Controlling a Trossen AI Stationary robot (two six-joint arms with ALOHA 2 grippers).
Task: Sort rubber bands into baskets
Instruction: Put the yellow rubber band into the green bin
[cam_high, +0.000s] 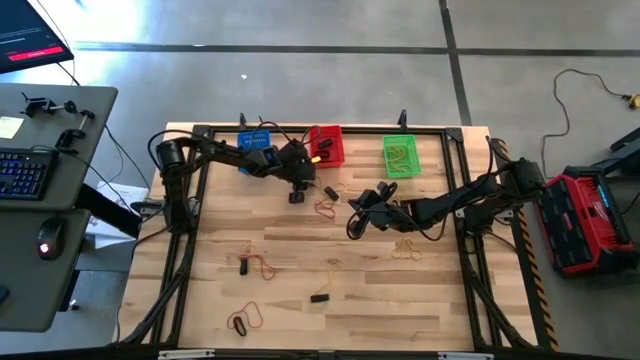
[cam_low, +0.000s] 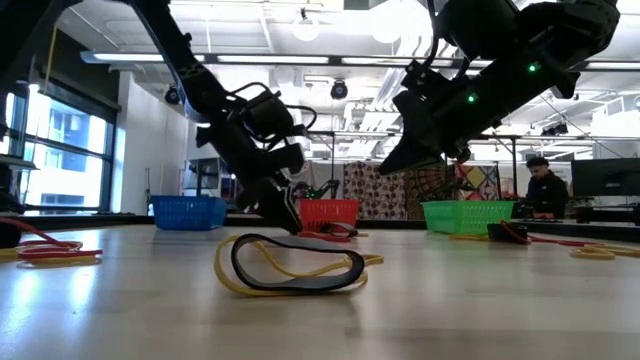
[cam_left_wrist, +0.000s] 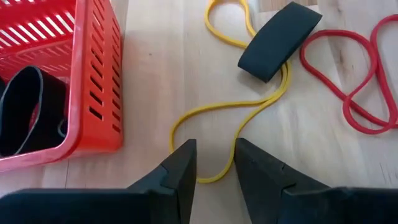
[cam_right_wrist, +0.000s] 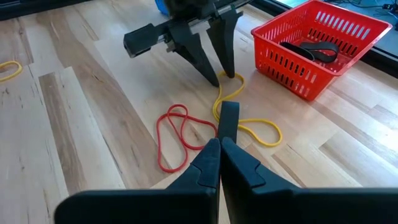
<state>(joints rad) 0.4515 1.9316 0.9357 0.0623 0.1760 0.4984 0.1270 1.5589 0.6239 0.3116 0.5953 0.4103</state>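
Three baskets stand along the table's far edge: blue (cam_high: 257, 140), red (cam_high: 325, 145) and green (cam_high: 401, 155). The red basket (cam_left_wrist: 93, 81) holds a thick black band (cam_left_wrist: 25, 106). My left gripper (cam_high: 297, 190) (cam_left_wrist: 214, 168) is open just in front of it, pointing down, with a finger on each side of a yellow rubber band (cam_left_wrist: 249, 102). Another thick black band (cam_left_wrist: 280, 40) lies across that yellow band, and a red band (cam_left_wrist: 360, 81) is beside it. My right gripper (cam_high: 355, 215) (cam_right_wrist: 219, 152) is shut and hovers above the table near these bands, touching nothing. My left gripper comes from above, pointing down, with one finger on each side of the yellow band's loop end (cam_left_wrist: 214, 178), which lies flat on the table. I cannot tell whether the fingers touch the band.
More bands lie scattered: red (cam_high: 325, 208), yellow (cam_high: 408, 247), red with black (cam_high: 255, 265) (cam_high: 243, 320), and black (cam_high: 320, 297). The green basket holds yellow bands. A black-and-yellow pair (cam_low: 290, 268) lies close to the low camera. A desk with a keyboard (cam_high: 25, 170) stands left of the table.
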